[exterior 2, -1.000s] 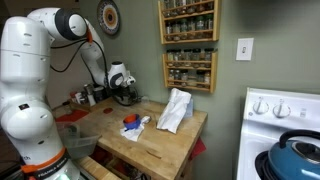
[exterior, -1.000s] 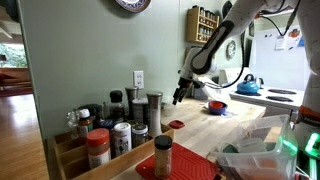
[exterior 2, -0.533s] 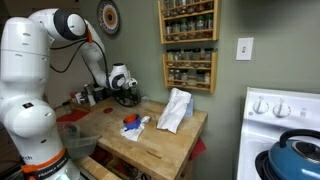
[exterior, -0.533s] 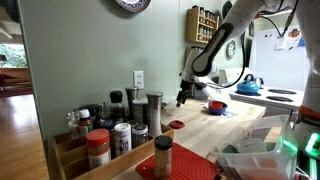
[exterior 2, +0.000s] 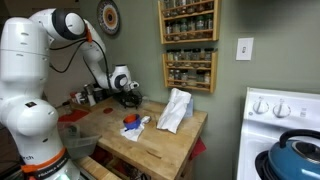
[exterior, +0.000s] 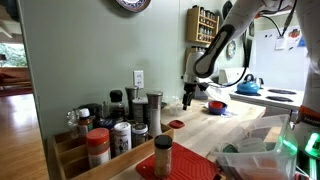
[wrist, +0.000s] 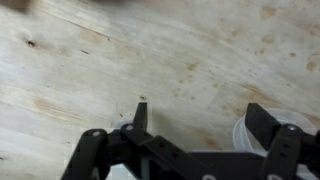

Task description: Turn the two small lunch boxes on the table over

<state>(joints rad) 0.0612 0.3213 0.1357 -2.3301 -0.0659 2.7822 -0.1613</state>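
Note:
Two small lunch boxes, one red and one blue, lie close together on the light-wood table with something white around them. My gripper hangs open above the table's back edge, a short way from the boxes. In the wrist view the gripper looks straight down at bare wood, nothing between its dark fingers. A pale translucent rounded rim shows beside the right finger; I cannot tell what it belongs to.
A crumpled white bag stands on the table toward the wall. Spice racks hang above it. A white stove with a blue kettle adjoins the table. Jars crowd the near end.
The gripper has drifted a little along the table toward the lunch boxes and slightly lower. It stays open. Nothing on the table has moved.

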